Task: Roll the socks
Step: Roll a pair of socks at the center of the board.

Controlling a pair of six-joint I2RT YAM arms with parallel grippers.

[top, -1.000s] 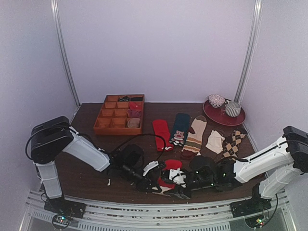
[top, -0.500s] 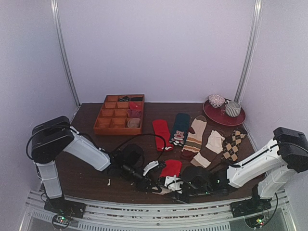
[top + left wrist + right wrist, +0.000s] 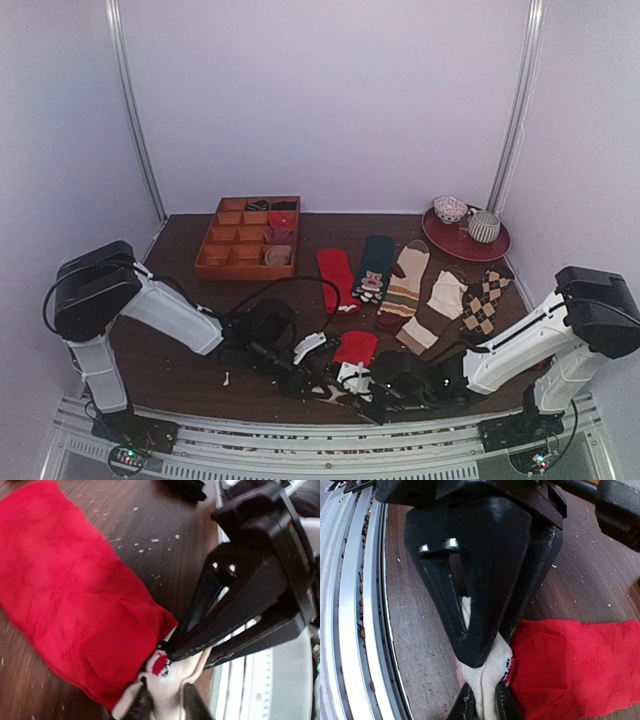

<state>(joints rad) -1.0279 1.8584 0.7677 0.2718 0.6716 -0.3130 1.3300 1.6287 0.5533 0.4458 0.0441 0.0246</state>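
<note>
A red sock (image 3: 354, 348) with a cream patterned end (image 3: 349, 380) lies at the table's near edge. It fills the left wrist view (image 3: 65, 590) and shows in the right wrist view (image 3: 570, 665). My left gripper (image 3: 322, 386) (image 3: 165, 702) is shut on the cream end from the left. My right gripper (image 3: 368, 396) (image 3: 483, 702) is shut on the same cream end from the right, tip to tip with the left. Further back lie a red sock (image 3: 337, 277), a dark teal sock (image 3: 376, 262), a beige striped sock (image 3: 406, 283), a cream and brown sock (image 3: 437, 308) and an argyle sock (image 3: 485, 298).
A wooden compartment tray (image 3: 213, 262) with small items stands at the back left. A red plate (image 3: 462, 245) with two cups stands at the back right. A metal rail (image 3: 300, 435) runs along the near edge, close under both grippers.
My right gripper has moved left and toward the near edge, uncovering the cream and brown sock. The red sock now lies stretched out, cream end pulled toward the rail. The left arm has barely moved.
</note>
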